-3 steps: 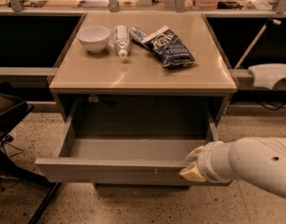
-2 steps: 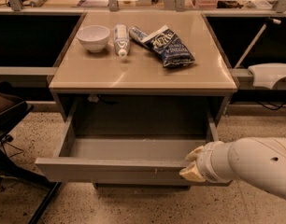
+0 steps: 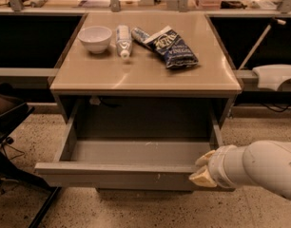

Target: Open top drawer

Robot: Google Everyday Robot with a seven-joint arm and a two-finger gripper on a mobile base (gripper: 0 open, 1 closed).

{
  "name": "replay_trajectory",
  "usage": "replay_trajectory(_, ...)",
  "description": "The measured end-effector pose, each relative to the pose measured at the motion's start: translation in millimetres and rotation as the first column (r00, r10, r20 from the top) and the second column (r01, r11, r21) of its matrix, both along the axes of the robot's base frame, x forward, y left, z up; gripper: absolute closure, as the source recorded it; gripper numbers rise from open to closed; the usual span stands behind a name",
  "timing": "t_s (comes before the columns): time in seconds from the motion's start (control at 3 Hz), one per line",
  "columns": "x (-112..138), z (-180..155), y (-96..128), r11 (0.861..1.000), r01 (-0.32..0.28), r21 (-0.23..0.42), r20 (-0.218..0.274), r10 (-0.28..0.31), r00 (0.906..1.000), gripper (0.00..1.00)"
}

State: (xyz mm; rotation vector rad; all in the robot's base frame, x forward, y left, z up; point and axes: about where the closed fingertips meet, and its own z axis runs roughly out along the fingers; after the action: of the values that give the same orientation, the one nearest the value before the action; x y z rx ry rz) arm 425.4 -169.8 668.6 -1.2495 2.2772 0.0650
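A single camera stands in front of the table (image 3: 145, 80), raised and tilted down, fairly near. The end effector (image 3: 202, 169) reaches in from lower right, at the top drawer (image 3: 112, 175) front's right end.

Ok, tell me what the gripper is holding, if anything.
The gripper holds nothing; its shut fingers are at the right end of the top drawer's front panel.

Thick, smooth white arm (image 3: 266, 169), ringed at the wrist, ending in a cream gripper (image 3: 201, 169) at the top drawer (image 3: 112, 175)'s right front.
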Motion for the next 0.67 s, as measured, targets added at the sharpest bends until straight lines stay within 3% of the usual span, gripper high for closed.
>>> replay_trajectory(0.67,-6.0,6.1,-24.3,0.998,0.063,0.016,-0.015,-0.063,0.9979,1.00)
